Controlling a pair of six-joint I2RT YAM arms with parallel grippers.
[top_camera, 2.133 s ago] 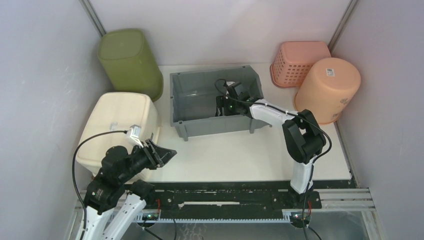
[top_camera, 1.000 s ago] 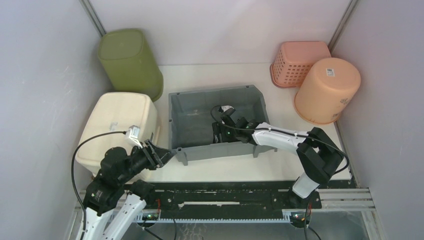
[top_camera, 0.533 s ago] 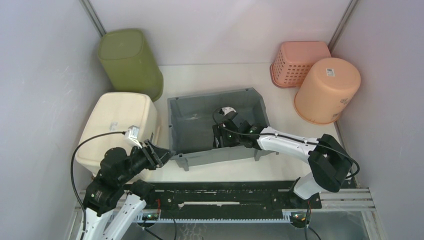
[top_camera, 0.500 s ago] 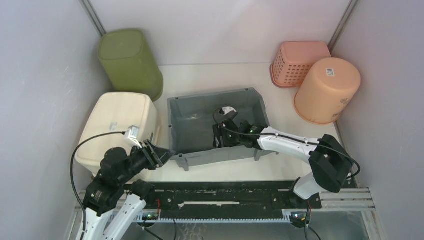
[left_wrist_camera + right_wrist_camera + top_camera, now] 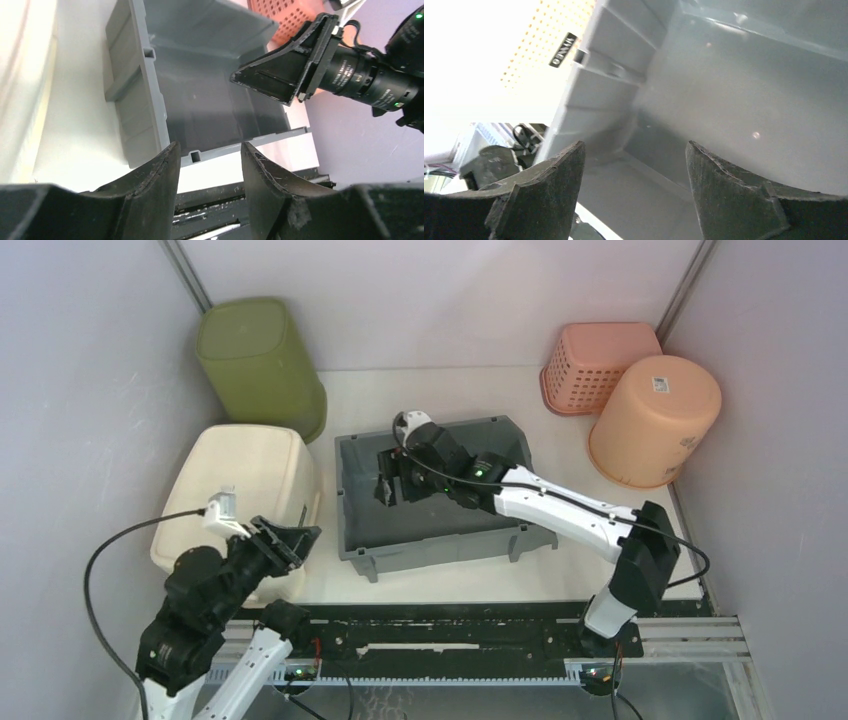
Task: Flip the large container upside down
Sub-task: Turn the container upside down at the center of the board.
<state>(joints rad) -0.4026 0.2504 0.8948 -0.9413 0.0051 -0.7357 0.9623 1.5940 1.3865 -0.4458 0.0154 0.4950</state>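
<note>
Top external view: right gripper (image 5: pixel 387 487), jaws spread and empty, is hovering inside the upright grey rectangular plastic bin (image 5: pixel 440 542); next step is likely gripping a wall.

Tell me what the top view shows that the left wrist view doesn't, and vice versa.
Only top: the green bin. Only left wrist: the empty gap in the open left gripper, facing the near wall of the grey bin. Both: the grey bin open side up, the right gripper over its inside, the pink basket.
</note>
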